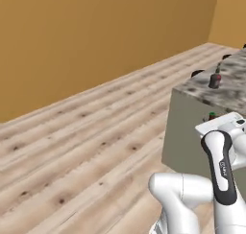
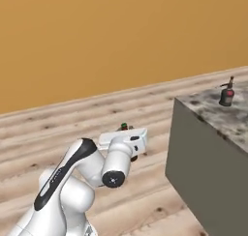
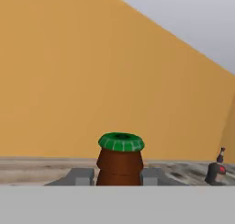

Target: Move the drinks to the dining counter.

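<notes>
From my station I see the end effector (image 3: 118,176) closed narrow on a small brown bottle (image 3: 119,165) with a green cap (image 3: 121,142); in the hand view the two grey fingers (image 3: 81,176) press against the bottle's sides, and the bottle stands upright between them; in the right base view the same green cap (image 2: 124,125) peeks just above the white hand, which is held above the wooden floor (image 2: 58,128), well apart from the tabletop (image 2: 227,116); in the left base view the cap (image 1: 212,116) shows as a small green and red speck above the hand, in front of the counter's grey side wall (image 1: 185,132).

On the speckled marble tabletop (image 1: 235,87) stands a squat black bottle (image 1: 215,79) with a thin narrow neck and a patch of red on its body; it sits upright near the corner of the tabletop closest to me, a little in from both edges; the right base view shows that bottle (image 2: 226,95) near the far edge of the tabletop, against the wooden floor beyond; the hand view catches it (image 3: 216,170) low at the right, upright on the marble, well apart from the held bottle; dark round shapes (image 1: 197,73) show beside the tabletop's far edge in the left base view, too small for me to tell what they are.
</notes>
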### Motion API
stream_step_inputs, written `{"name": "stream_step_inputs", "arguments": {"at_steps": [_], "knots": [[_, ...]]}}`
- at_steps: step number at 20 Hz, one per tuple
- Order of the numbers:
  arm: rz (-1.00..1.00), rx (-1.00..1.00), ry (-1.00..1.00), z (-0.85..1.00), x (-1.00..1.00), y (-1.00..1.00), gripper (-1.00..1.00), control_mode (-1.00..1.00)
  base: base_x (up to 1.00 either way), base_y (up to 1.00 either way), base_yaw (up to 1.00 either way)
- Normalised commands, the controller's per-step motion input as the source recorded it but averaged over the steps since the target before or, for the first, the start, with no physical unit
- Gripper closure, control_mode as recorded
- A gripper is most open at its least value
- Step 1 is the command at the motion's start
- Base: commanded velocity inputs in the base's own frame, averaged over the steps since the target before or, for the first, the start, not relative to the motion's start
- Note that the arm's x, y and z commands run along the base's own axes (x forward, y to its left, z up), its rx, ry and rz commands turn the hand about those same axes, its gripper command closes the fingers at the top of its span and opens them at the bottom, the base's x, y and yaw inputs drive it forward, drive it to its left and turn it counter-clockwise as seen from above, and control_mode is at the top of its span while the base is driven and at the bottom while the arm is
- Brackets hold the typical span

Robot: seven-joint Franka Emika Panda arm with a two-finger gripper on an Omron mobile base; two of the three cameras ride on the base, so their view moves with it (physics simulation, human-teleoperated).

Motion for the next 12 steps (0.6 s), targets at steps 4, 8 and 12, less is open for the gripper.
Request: {"name": "stream_step_inputs", "arguments": {"at_steps": [4,8,12], "knots": [[0.00,0.00,0.00,0.00,0.00,0.00,1.00,1.00,-0.52,0.50,-0.60],[0.00,0.00,0.00,0.00,0.00,0.00,1.00,1.00,0.34,0.33,-0.68],[0.00,0.00,0.00,0.00,0.00,0.00,1.00,1.00,0.96,0.29,-0.67]]}}
